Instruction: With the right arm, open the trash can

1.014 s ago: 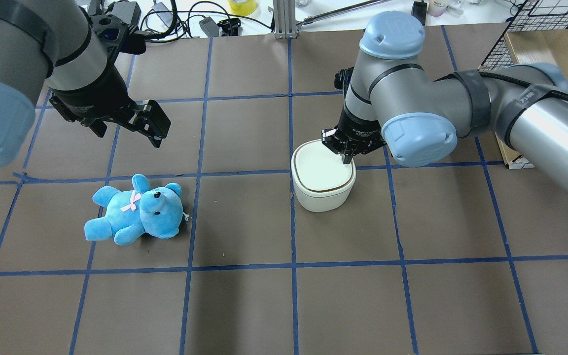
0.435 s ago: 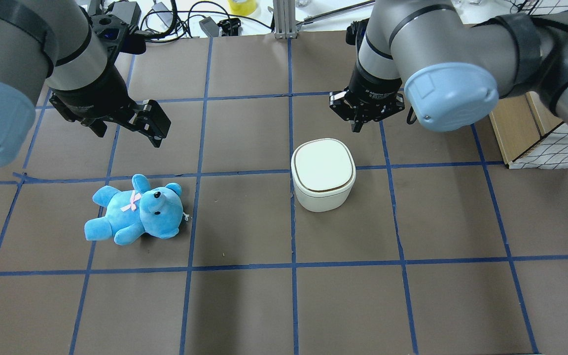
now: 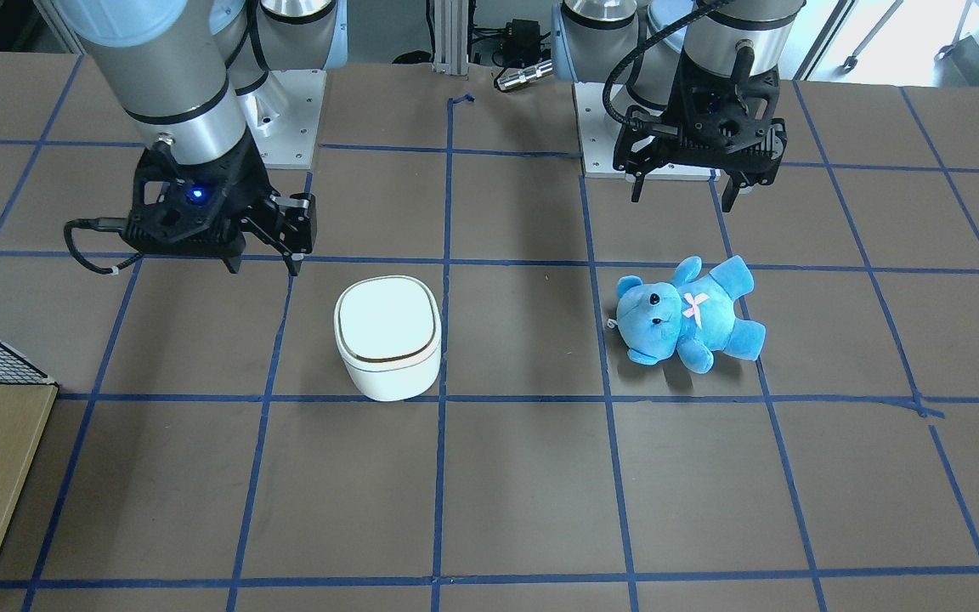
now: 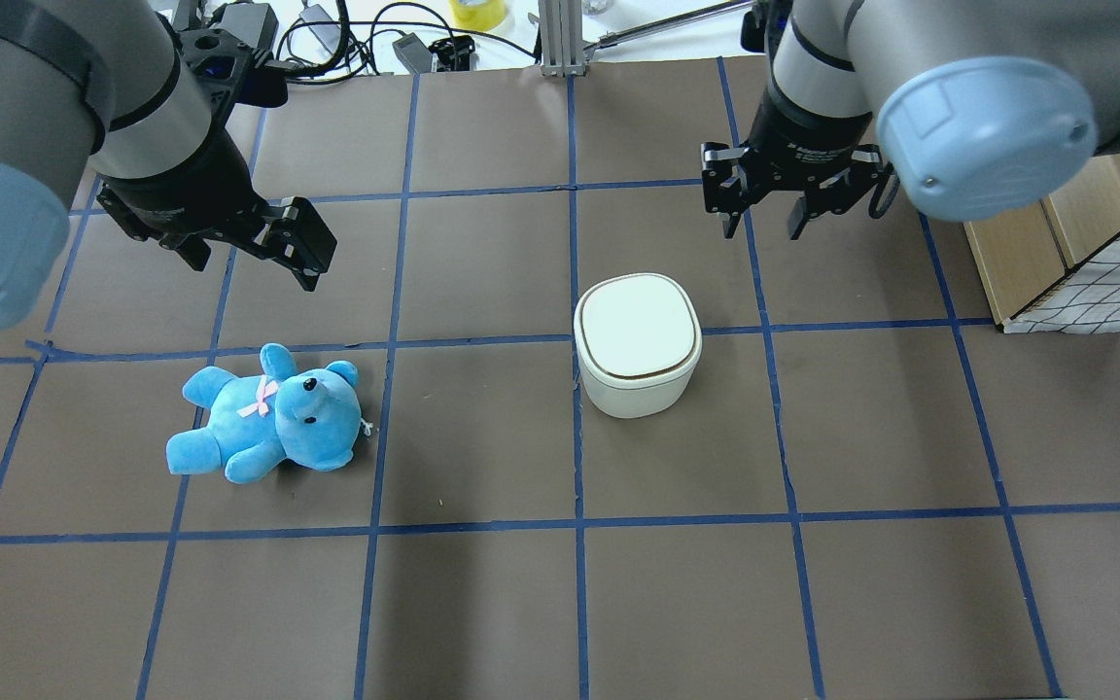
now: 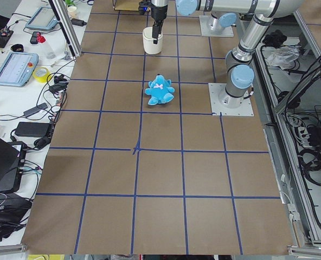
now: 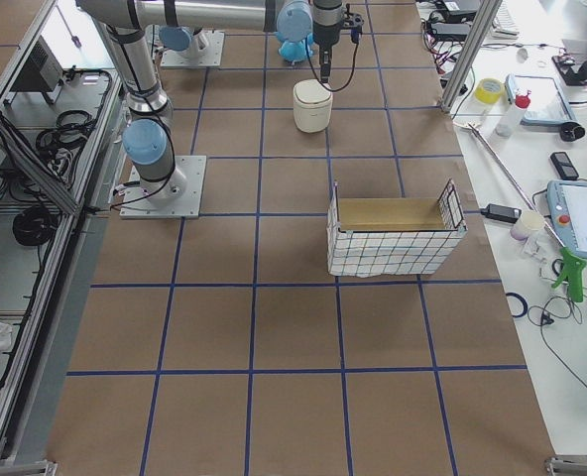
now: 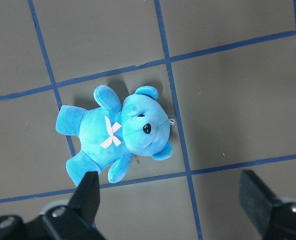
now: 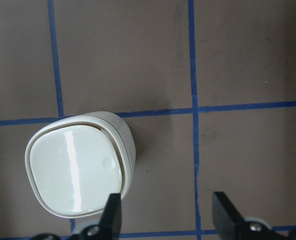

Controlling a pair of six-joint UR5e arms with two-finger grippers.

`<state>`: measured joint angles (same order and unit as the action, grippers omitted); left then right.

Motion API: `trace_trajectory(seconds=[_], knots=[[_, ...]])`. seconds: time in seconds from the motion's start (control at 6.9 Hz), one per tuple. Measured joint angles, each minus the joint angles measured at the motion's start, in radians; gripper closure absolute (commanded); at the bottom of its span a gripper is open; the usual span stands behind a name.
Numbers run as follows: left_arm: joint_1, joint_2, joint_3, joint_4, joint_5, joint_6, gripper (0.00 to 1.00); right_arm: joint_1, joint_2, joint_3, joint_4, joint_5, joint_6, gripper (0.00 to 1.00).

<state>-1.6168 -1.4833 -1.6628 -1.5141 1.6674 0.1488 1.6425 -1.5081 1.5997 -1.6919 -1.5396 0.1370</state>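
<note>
Left hand [image 4: 254, 272]: jaws wide apart, empty, raised over the tabletop [image 4: 482, 603] on the side toward its left edge. Blue plush bear [image 4: 273, 416]: lying face up near that hand, not touched. Trash can [image 4: 638, 345]: upright near the middle of the tabletop, well apart from every edge, lid flat and closed. Right hand [image 4: 761, 231]: jaws about half open, gripping nothing, raised clear of the trash can on the side facing the right edge
</note>
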Motion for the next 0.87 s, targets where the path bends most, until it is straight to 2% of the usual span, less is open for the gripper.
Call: trace_trajectory(seconds=[0.29,0.87], knots=[[0.000,0.000,0.000,0.000,0.000,0.000,0.00,-0.067,-0.038,-0.001,0.048,-0.007,-0.050,0.00],[0.000,0.000,0.000,0.000,0.000,0.000,0.00,-0.079,-0.060,0.001,0.057,-0.008,-0.054,0.00]])
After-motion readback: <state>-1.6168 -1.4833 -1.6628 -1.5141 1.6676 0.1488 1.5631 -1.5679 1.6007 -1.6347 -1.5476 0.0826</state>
